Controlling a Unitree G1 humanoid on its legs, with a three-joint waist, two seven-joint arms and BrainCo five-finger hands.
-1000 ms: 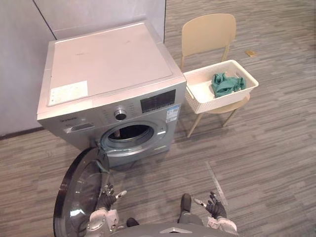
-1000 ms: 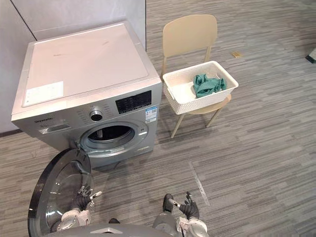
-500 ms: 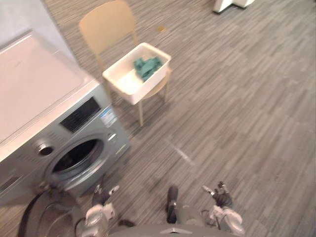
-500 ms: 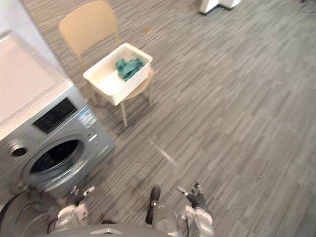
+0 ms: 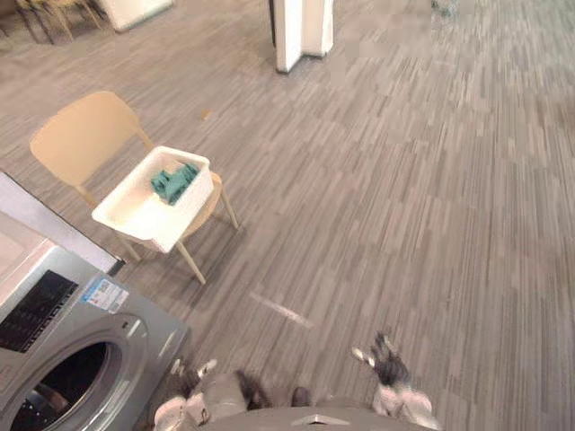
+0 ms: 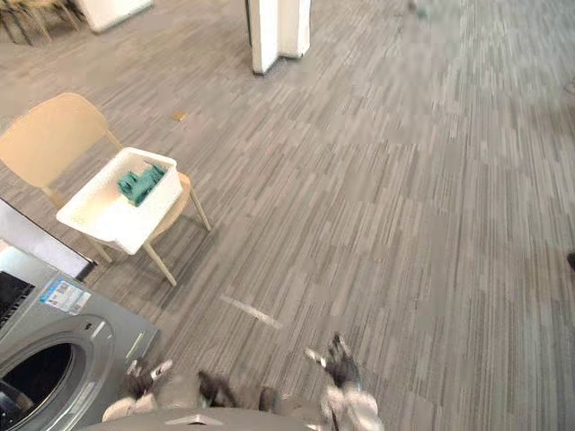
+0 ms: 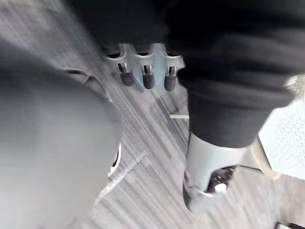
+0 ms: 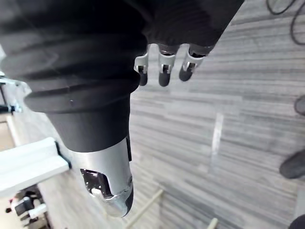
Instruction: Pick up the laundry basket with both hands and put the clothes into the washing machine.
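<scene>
A white laundry basket rests on the seat of a tan chair at the left, with green clothes in its far end. The silver washing machine fills the lower left corner, its round drum opening dark. Both hands hang low at the bottom edge, well away from the basket. My left hand is beside the machine's front and my right hand is over bare floor. In the wrist views the left fingers and right fingers are relaxed and hold nothing.
Grey striped carpet floor stretches wide to the right and ahead. A white pillar base stands at the far top. A short pale strip of tape lies on the floor between me and the chair.
The whole view has swung right: the camera moved, so washing machine, chair and basket now sit at the left. Both hands stay low and empty.
</scene>
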